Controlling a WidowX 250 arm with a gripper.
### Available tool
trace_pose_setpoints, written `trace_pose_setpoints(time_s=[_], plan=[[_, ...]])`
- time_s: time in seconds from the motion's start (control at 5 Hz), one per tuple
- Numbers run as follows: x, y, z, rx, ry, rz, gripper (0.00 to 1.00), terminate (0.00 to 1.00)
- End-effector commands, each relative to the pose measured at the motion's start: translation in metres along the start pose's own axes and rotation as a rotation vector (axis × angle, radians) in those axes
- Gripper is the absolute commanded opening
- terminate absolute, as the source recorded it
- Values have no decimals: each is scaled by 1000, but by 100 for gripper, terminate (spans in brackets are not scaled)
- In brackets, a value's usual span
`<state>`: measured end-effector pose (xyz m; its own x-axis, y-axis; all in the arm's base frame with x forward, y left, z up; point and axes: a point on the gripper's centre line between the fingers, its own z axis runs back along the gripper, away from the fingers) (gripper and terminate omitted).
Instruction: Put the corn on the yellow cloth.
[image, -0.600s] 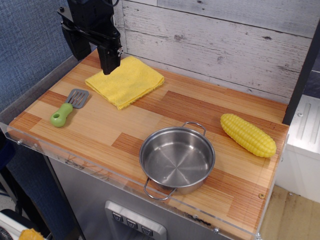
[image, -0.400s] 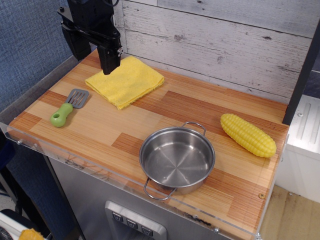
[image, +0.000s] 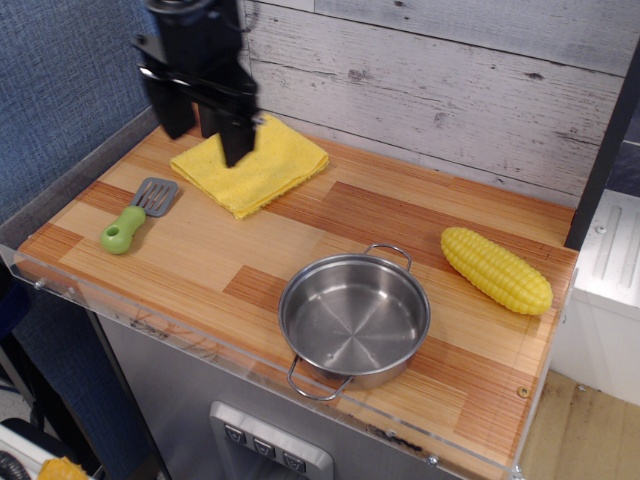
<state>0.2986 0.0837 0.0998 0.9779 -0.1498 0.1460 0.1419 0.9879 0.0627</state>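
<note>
The corn (image: 497, 270), a yellow bumpy toy cob, lies on the wooden table at the right, near the back right corner. The yellow cloth (image: 272, 165) lies folded at the back left. My black gripper (image: 208, 148) hangs above the cloth's left part, far from the corn. Its two fingers stand apart with nothing between them, and it hides part of the cloth.
A steel pot (image: 355, 318) with two handles stands at the front middle, between cloth and corn. A green-handled spatula (image: 135, 215) lies at the left. A plank wall (image: 450, 90) runs along the back. The table edge (image: 200, 345) is in front.
My gripper has moved a little to the right and down, further over the cloth. The corn, pot and spatula have not moved.
</note>
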Motion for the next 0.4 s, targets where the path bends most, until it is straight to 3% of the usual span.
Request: trace_pose_setpoints(time_s=[0.0, 0.2], plan=[[24, -58, 18, -46, -50, 79, 100, 0], [40, -100, 18, -108, -20, 196, 100, 0]])
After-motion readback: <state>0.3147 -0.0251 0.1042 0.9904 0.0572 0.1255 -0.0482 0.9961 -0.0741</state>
